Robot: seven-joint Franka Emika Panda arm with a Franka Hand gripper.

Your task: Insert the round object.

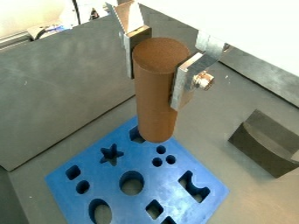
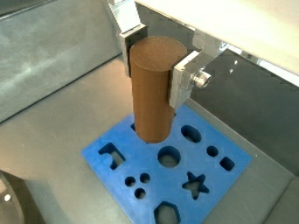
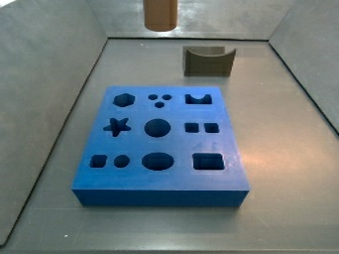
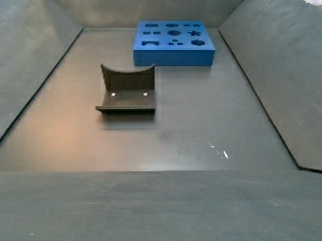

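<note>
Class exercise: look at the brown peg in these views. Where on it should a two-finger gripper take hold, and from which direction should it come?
Grip the brown peg near its top end, coming down from above, one flat finger on each side of its curved wall. It hangs upright, and the lower length must stay free to enter a round hole in the blue block. The gripper holds it just so.

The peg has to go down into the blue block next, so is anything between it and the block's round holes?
Nothing visible. The gripper holds the peg upright above the blue block, whose round holes are open. The grey block sits apart.
</note>
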